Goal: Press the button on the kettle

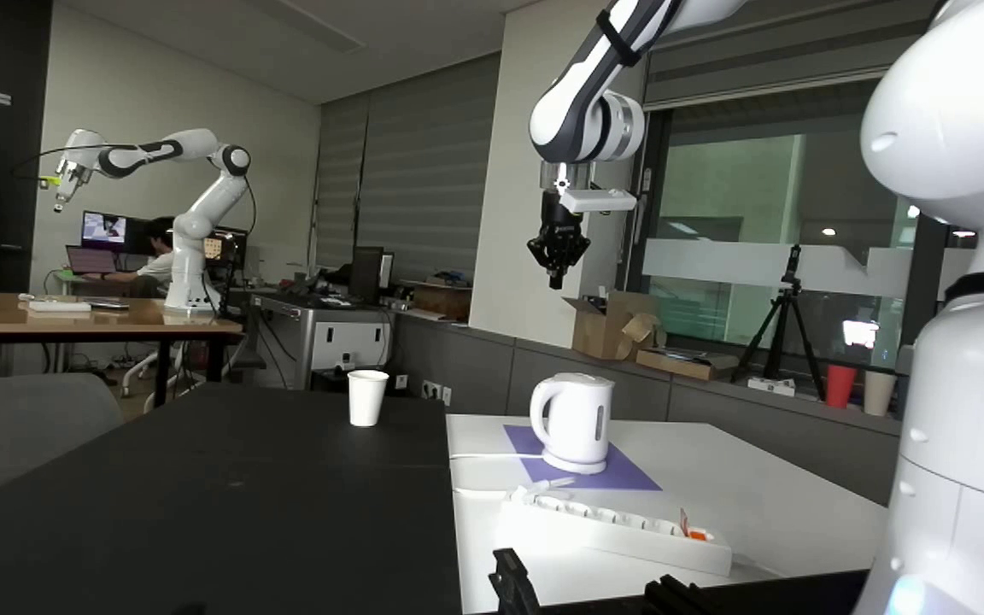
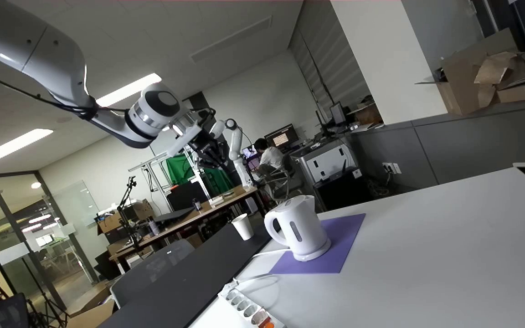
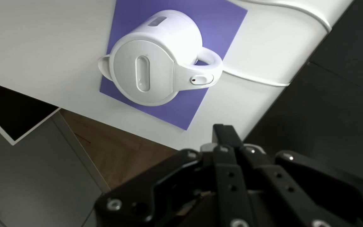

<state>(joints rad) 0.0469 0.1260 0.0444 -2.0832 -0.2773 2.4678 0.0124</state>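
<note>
The white kettle (image 1: 582,418) stands upright on a purple mat (image 1: 626,474) on the white table. It also shows in another exterior view (image 2: 303,232) and from above in the wrist view (image 3: 159,75). Its loop handle carries an oval button (image 3: 201,79) with a small red dot, on top near the handle's outer end. My gripper is shut and empty, its fingertips together (image 3: 227,134) in the wrist view. It hangs high above the table, well above the kettle and apart from it, in an exterior view (image 1: 557,275); it also shows in another exterior view (image 2: 217,159).
A white power strip (image 1: 616,534) lies on the white table near the kettle, with cords running by it. A white cup (image 1: 366,398) stands on the black table (image 1: 287,495) alongside. A cardboard box (image 1: 616,323) sits on the window ledge.
</note>
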